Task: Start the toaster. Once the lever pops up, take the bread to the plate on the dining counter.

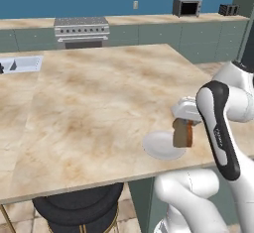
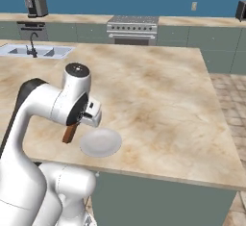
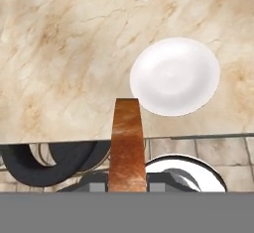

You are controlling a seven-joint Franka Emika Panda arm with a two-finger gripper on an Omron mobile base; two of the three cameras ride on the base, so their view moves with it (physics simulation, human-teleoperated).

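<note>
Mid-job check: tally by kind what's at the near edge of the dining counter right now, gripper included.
Bread: 1, held edge-up in the shut gripper
Plate: 1, white, bare, on the dining counter
Gripper: 1
Stool: 1, dark, under the counter edge
Total: 4

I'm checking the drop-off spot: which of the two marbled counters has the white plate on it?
The wide near counter beside the robot holds the plate; the narrow one runs along the blue wall.
</note>
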